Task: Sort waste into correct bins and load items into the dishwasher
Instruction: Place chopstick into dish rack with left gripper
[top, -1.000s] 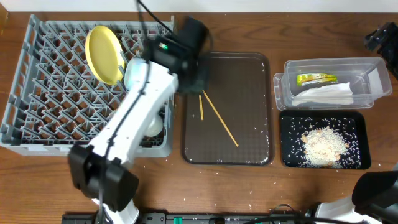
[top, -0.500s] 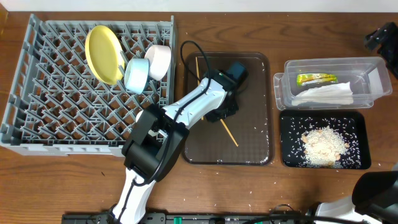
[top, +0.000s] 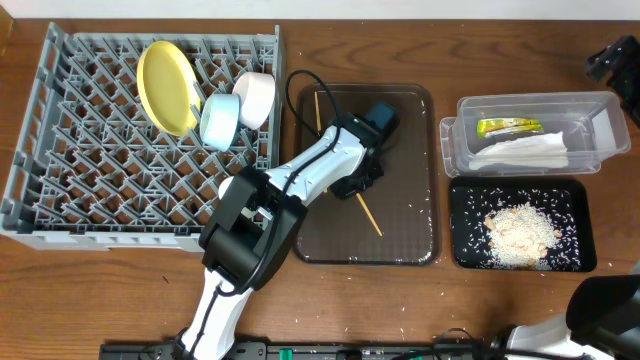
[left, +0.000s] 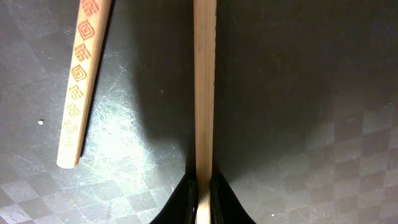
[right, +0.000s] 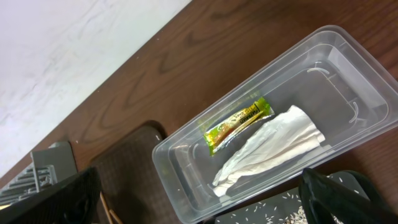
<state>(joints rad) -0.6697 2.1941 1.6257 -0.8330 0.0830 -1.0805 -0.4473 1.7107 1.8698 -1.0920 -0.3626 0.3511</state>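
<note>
Two wooden chopsticks lie on the dark brown tray (top: 410, 130). My left gripper (left: 203, 186) is shut on the plain chopstick (left: 204, 93), low over the tray. The patterned chopstick (left: 79, 81) lies loose to its left. In the overhead view the left gripper (top: 356, 180) covers the middle of the held chopstick (top: 370, 218). In the grey dishwasher rack (top: 60, 200) stand the yellow plate (top: 165, 85), the light blue bowl (top: 217, 120) and a white bowl (top: 255, 97). My right gripper (right: 199, 208) hangs open, high above the clear tub (right: 186, 162).
The clear tub (top: 590, 110) holds the green-and-yellow wrapper (top: 510, 127) and the white napkin (top: 525, 152). In front of it the black tray (top: 465, 200) holds the rice crumbs (top: 520, 232). A few grains are scattered on the wooden table (top: 400, 320).
The left arm has come down from near the rack's edge onto the brown tray, and its jaws have shut on a chopstick. The right arm has not moved.
</note>
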